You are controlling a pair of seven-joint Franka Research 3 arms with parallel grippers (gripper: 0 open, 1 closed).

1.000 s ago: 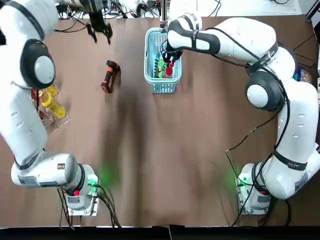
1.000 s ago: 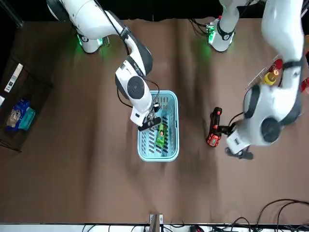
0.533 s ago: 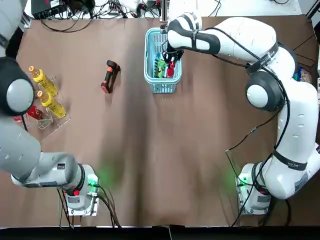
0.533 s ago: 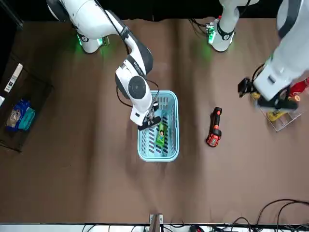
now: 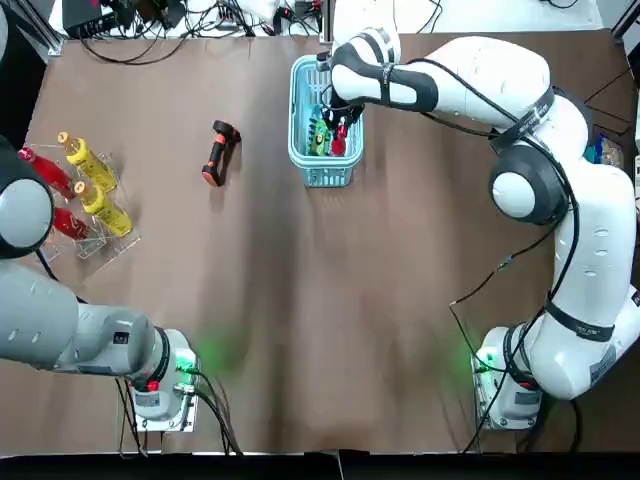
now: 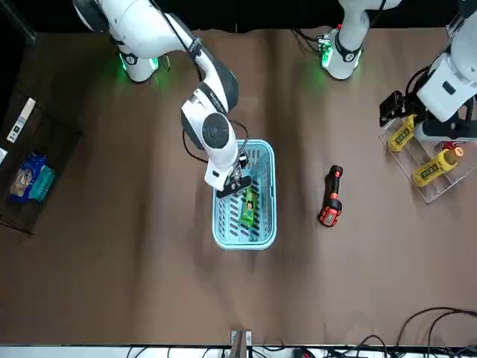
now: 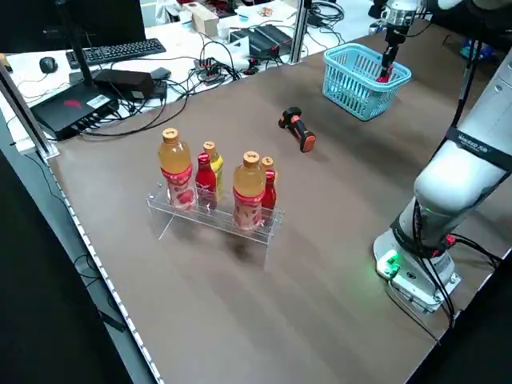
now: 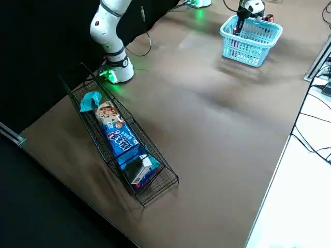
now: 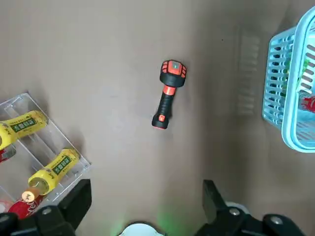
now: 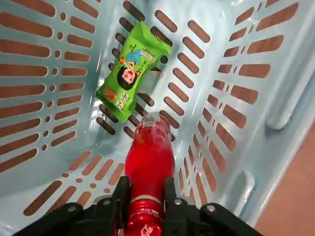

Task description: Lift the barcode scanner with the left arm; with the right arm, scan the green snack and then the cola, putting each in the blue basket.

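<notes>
The black and orange barcode scanner (image 5: 218, 153) (image 6: 332, 196) (image 9: 167, 93) lies flat on the brown table, with nothing touching it. My left gripper (image 9: 146, 194) is open and empty, high above the table between the scanner and the bottle rack. The blue basket (image 5: 325, 175) (image 6: 246, 240) (image 10: 44, 64) stands at the far middle. My right gripper (image 5: 340, 125) (image 10: 147, 196) reaches down inside it, shut on the red cola bottle (image 10: 148, 162) near the cap end. The green snack (image 10: 132, 71) (image 6: 249, 203) lies on the basket floor just beyond the bottle.
A clear rack (image 5: 85, 205) (image 7: 216, 192) of yellow and red bottles stands at the table's left side. A wire basket (image 8: 121, 142) with snack packs sits at the right edge. Cables and equipment (image 7: 120, 80) lie past the far edge.
The left arm swung away from the scanner toward the bottle rack and rose; the scanner stayed on the table. The right gripper kept the cola inside the basket, barely shifting.
</notes>
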